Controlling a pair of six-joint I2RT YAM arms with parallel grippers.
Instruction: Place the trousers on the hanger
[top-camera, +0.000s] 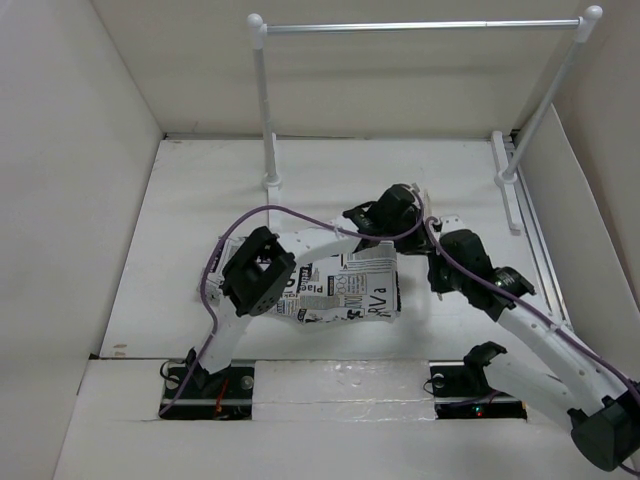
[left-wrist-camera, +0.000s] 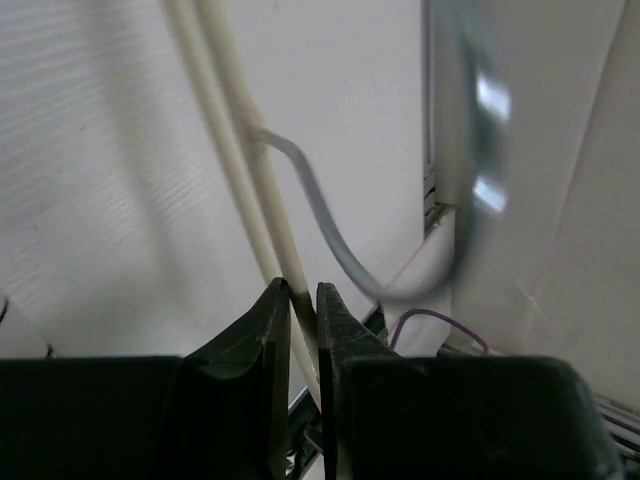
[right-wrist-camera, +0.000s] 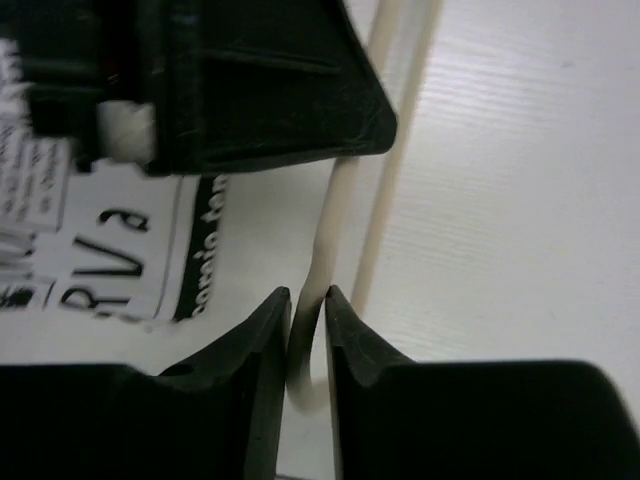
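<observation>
Left wrist view: left gripper (left-wrist-camera: 303, 297) fingers are closed on a cream bar of the hanger (left-wrist-camera: 232, 80), pinching it at the lowest point visible. A 2nd cream bar runs just beside the 1st. Wire hook (left-wrist-camera: 322, 225) curves away toward frame right, touching nothing. Probable reason for the grip: fix hanger orientation so a trouser leg can be fed over it. Blurred upright (left-wrist-camera: 470, 120) at frame right is the near part of the hook. Rest of the hanger triangle is cut off by the frame.

Right wrist view: right gripper (right-wrist-camera: 308, 305) fingers pinch the same hanger, cream bar between both pads; grip firmness not determinable. Left gripper body sits just above, on what appears to be the same bar. Judgement: two-point hold, either for steadying or for hand-over betw. arms. Trousers (right-wrist-camera: 90, 225) lie flat at frame left, beside the hanger, not on it. Only a patch of print is visible.

Top view: both wrists meet over mid-table (top-camera: 200, 200), just to the right of the folded trousers. Hanger is almost fully hidden under the grippers; shape and tilt not readable. Rail (top-camera: 420, 27) stands at the rear, well apart. Task est.: early stage, draping not yet begun.
</observation>
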